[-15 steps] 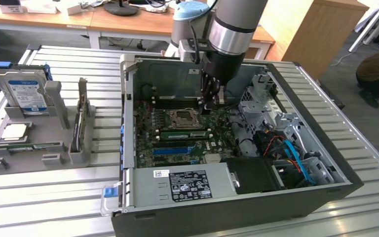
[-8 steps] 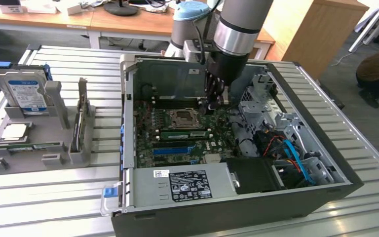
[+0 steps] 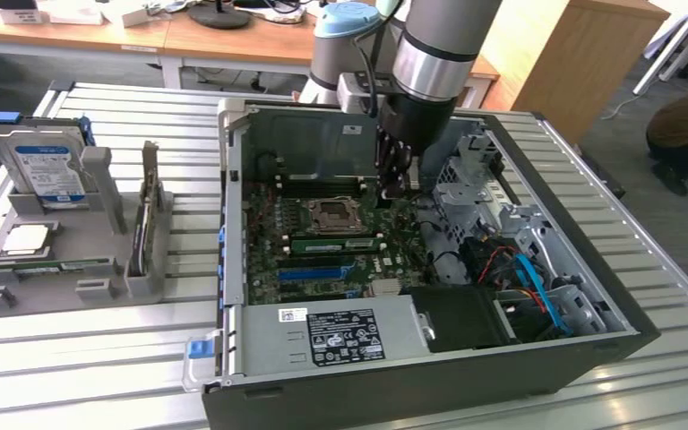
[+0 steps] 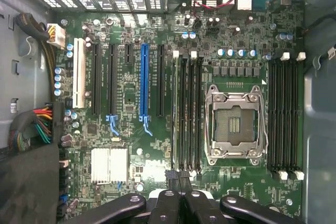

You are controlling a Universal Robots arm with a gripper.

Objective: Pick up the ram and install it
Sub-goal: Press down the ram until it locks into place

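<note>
"Wrist view first: how do the jaws stand?"
"Pressed together, nothing between them. The gripper [image 4: 177, 182] hangs over the motherboard [image 4: 128, 129], its closed tips over one end of the bank of long memory slots [image 4: 188, 114]."
"And the ram?"
"Exterior view has it: the ram [image 3: 334, 242] stands green in a slot just below the jaws, between the CPU socket [image 3: 332, 213] and the blue slot [image 3: 318, 269]. The gripper [image 3: 394, 191] is above the ram's end toward the exterior view's right, apart from it as far as I can tell."
"Any writing?"
"Beyond the ram from the jaws, the power supply [image 3: 270, 348] carries a black label [image 3: 344, 336] with white print and a small white sticker [image 3: 290, 315]; both are too small to read. White letters are printed on the board near the fingertips, beside a silver heatsink [image 4: 109, 164]; I cannot make them out."
"Outside the case [image 3: 440, 394]?"
"Well apart from the jaws, toward the exterior view's left, a grey holder [image 3: 33, 291] carries a hard drive [image 3: 39, 170] with a blue and white label, unreadable"
</note>
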